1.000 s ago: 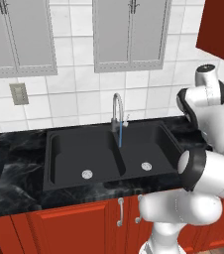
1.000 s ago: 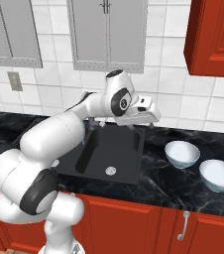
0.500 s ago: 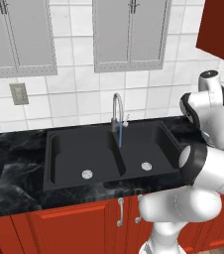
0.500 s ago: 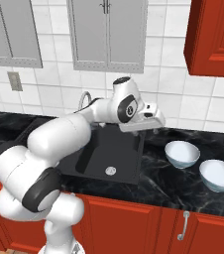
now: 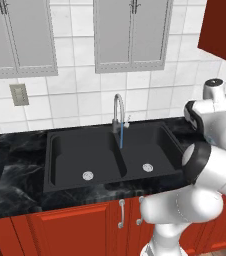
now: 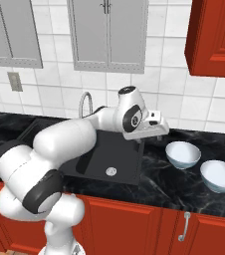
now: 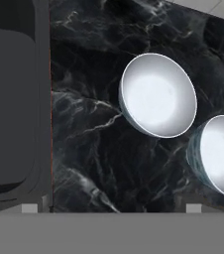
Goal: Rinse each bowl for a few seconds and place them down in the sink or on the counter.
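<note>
right base view puts the gripper (image 6: 157,133) at centre frame, hanging over the counter (image 6: 149,174) between the sink's (image 6: 112,159) right edge and the two bowls; a second ago it sat further left, over the basin's right rim, so the arm has swung rightward toward the dishes while the base and scene held steady. the near bowl (image 6: 182,154) sits right of centre, just beside the hand, and the far bowl (image 6: 220,175) lies at the right edge, close to its neighbour but apparently not touching, both upright on the counter. hand view looks straight down: the near bowl (image 7: 157,95) fills the upper middle, the far bowl (image 7: 218,155) is cut by the right edge, and the sink (image 7: 10,104) occupies the left side with the counter (image 7: 94,163) between. left base view shows the faucet (image 5: 118,112) at centre with a thin blue stream falling into the sink (image 5: 110,157), so water seems to be running, and the arm's wrist is at the right edge. whether the pincer is open or closed i cannot tell, since its fingers are too small and dark to read; it holds nothing visible. neither bowl has been lifted yet, so rinsing is not yet begun; the shift suggests an approach to the near bowl
</note>
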{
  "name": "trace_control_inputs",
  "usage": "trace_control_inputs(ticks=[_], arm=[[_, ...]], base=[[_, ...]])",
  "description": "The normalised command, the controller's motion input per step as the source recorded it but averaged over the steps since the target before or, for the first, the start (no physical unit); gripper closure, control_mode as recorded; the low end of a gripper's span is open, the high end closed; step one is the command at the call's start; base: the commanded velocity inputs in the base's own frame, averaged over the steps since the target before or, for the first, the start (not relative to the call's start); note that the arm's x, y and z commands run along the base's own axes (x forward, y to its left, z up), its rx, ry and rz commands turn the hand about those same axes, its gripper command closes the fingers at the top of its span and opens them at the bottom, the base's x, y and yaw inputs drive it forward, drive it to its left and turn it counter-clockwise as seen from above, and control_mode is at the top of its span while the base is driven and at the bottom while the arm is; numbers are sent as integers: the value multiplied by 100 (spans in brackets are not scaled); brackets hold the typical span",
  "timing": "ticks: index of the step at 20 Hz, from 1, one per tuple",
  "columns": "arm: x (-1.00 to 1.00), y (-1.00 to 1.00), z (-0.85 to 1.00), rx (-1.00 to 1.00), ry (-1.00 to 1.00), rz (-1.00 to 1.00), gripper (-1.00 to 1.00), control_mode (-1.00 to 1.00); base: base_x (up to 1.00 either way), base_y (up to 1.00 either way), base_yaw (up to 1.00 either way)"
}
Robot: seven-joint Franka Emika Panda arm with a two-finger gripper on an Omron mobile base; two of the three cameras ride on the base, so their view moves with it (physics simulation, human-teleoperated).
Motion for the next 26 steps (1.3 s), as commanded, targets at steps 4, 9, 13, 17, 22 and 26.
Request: trace_control_inputs(ticks=[4, 9, 13, 17, 22, 26], arm=[[1, -15, -25, 0, 0, 5, -100, -100], [12, -17, -19, 0, 3, 6, -100, -100], [20, -18, -20, 0, 3, 7, -100, -100], [20, -17, -21, 0, 3, 7, -100, -100], [19, -12, -16, 0, 3, 8, -100, -100], [15, -12, -14, 0, 3, 5, -100, -100]], base=[[0, 0, 0], [0, 0, 0], [0, 0, 0], [0, 0, 0], [0, 0, 0], [0, 0, 0]])
